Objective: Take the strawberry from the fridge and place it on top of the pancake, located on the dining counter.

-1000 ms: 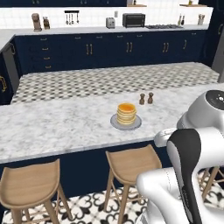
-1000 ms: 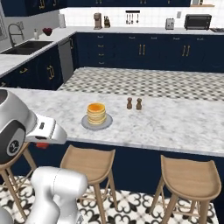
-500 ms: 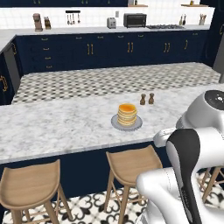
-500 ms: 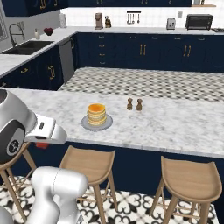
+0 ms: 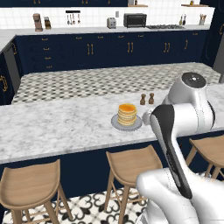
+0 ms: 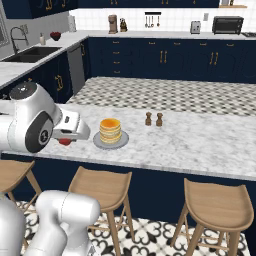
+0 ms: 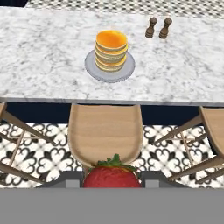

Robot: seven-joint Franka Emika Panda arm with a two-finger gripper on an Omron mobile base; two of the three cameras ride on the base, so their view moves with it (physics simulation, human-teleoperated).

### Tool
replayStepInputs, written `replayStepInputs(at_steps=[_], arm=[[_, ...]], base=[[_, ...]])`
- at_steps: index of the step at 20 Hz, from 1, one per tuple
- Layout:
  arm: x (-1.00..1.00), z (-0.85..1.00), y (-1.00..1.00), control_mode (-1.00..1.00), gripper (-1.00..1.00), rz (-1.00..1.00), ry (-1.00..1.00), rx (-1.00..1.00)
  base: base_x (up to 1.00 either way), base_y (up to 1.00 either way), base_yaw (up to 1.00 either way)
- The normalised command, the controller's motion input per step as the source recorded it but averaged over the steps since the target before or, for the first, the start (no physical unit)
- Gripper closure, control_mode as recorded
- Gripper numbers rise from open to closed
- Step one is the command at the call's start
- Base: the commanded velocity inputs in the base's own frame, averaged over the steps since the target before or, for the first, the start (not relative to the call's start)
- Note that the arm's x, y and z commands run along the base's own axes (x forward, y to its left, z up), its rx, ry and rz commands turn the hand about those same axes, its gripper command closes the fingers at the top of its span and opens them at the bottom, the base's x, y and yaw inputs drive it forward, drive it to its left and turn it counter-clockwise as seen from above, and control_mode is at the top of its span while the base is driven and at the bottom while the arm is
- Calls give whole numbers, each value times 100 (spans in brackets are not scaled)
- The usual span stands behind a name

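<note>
In the right base view, the tool at centre left is clamped on the strawberry, left of the pancake on the counter. In the hand view, the strawberry sits at bottom centre, the pancake at upper centre above a stool.

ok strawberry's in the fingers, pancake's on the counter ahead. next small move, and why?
Probably carry the strawberry forward over the dining counter toward the pancake. In the hand view the fruit sits between the fingers above a wooden stool, short of the counter edge, with the stack ahead and roughly in line, so nothing calls for a sideways correction yet.
</note>
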Motion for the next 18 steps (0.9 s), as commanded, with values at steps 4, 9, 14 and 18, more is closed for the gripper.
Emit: replayStepInputs(at_steps=[4, 9, 14, 18], arm=[[100, 0, -5, -100, 100, 0, 0, 4], [100, 25, 0, -100, 100, 0, -6, 12], [100, 8, 0, -100, 100, 0, 0, 4], [100, -24, 0, -100, 100, 0, 3, -3]], base=[[0, 0, 0], [0, 0, 0], [0, 0, 0], [0, 0, 0]])
